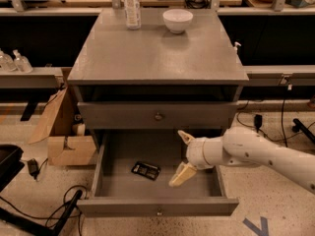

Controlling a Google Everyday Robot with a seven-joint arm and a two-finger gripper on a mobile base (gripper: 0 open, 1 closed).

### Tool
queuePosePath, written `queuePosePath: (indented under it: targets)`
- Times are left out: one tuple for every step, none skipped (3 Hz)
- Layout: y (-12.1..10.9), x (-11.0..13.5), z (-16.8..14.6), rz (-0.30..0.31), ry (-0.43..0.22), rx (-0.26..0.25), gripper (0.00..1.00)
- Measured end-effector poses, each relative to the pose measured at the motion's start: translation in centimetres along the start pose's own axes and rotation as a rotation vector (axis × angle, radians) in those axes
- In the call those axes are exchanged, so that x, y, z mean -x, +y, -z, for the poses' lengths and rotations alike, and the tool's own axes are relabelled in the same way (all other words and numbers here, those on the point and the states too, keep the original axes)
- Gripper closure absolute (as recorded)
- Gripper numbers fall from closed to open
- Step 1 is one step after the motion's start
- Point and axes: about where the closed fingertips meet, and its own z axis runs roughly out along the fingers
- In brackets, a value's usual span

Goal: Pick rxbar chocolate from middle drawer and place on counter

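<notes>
The rxbar chocolate (pixel 146 170) is a small flat dark bar lying on the floor of the open middle drawer (pixel 157 204), left of centre. My gripper (pixel 183 156) hangs over the drawer's right half, a little right of the bar and above it. It is open and empty, with one tan finger (pixel 186 137) up near the drawer above and the other (pixel 180 176) pointing down toward the drawer floor. The white arm comes in from the right. The grey counter (pixel 157 53) tops the cabinet.
A white bowl (pixel 177 20) and a clear plastic bottle (pixel 131 6) stand at the back of the counter. The upper drawer (pixel 157 116) is closed. A cardboard box (pixel 64 132) and cables lie on the floor to the left. Workbenches run behind.
</notes>
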Motion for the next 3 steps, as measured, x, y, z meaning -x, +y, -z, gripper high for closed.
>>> queuePosePath:
  targets:
    - [-0.2, -2.2, -5.4, -0.026, -0.017, 0.007, 0.00]
    - [-1.6, -4.6, -11.2, -0.074, 0.010, 0.004, 0.00]
    - [-2.5, -6.3, -14.7, -0.140, 0.054, 0.002, 0.00]
